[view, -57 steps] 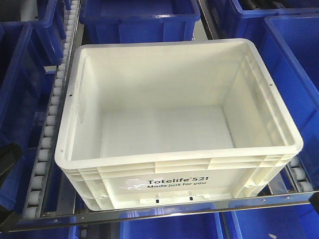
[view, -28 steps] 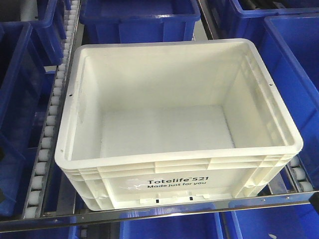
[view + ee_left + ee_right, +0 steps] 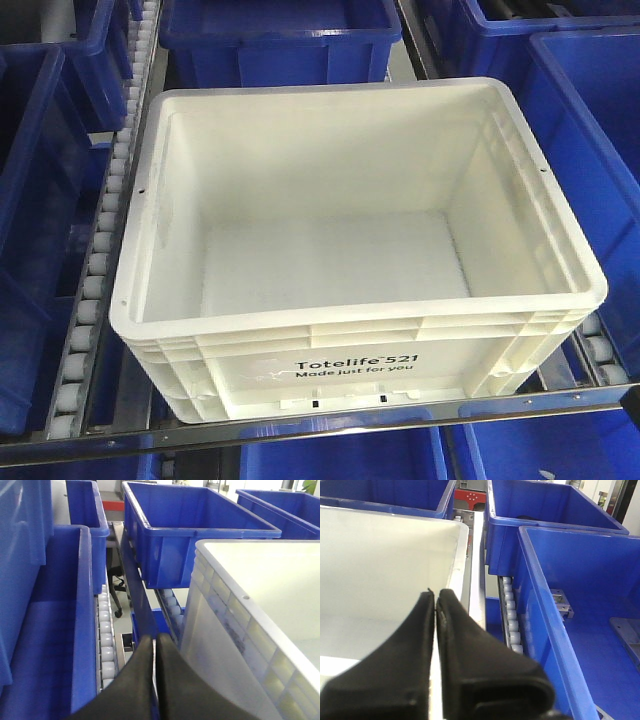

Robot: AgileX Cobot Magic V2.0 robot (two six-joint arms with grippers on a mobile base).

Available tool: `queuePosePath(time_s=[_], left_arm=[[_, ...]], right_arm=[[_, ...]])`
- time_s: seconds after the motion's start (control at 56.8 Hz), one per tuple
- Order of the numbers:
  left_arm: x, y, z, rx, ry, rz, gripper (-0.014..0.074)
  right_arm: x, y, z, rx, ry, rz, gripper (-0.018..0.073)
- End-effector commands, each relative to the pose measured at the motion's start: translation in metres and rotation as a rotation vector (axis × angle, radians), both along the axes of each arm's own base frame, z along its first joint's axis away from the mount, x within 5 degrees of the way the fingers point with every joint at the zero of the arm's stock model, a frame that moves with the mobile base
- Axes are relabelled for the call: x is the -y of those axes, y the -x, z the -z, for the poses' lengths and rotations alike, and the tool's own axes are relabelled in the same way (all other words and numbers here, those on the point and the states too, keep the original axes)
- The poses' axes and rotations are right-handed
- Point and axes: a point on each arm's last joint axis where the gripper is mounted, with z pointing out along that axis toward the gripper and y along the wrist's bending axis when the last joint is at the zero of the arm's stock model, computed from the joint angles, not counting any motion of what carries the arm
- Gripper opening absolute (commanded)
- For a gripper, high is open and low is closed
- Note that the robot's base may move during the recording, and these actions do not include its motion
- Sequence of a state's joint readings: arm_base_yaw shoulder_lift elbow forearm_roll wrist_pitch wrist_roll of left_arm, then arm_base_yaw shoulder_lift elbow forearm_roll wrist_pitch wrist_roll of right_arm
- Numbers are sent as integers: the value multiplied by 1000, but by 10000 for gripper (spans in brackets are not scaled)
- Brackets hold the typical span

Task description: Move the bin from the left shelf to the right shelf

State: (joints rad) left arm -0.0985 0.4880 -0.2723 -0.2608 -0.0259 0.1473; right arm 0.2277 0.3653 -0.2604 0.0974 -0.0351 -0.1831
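The white bin [image 3: 350, 318] stands empty on the roller shelf, its "Totelife 521" print facing the front rail. Only a black part of my right gripper shows in the front view, at the lower right edge. In the left wrist view my left gripper [image 3: 154, 639] is shut with nothing in it, low beside the bin's [image 3: 235, 615] left outer wall, over the gap with the rollers. My right gripper [image 3: 435, 594] is shut too, its black fingers pressed together above the right rim of the bin [image 3: 380, 570]. Whether it touches the rim I cannot tell.
Blue bins [image 3: 280, 35] crowd every side: behind, left [image 3: 45, 630] and right [image 3: 580, 605]. Roller tracks [image 3: 95, 270] run along both flanks of the white bin, and a metal rail [image 3: 330, 420] crosses the shelf front. Blue bins also sit on the level below.
A black gripper part at the front view's lower left edge a second ago has dropped out of that view. The bin has not moved.
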Motion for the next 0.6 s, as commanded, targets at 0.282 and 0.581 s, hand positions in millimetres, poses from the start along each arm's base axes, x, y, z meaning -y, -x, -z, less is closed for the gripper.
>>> queuePosePath(time_s=[0.282,0.581], left_arm=[[1,17,-32,291,-6,29,-6],[-2,37,-9,316,54,24,-6]], right_arm=[[1,0,-17,103,-11,6,-8],[1,0,-17,103,-11,6,-8]])
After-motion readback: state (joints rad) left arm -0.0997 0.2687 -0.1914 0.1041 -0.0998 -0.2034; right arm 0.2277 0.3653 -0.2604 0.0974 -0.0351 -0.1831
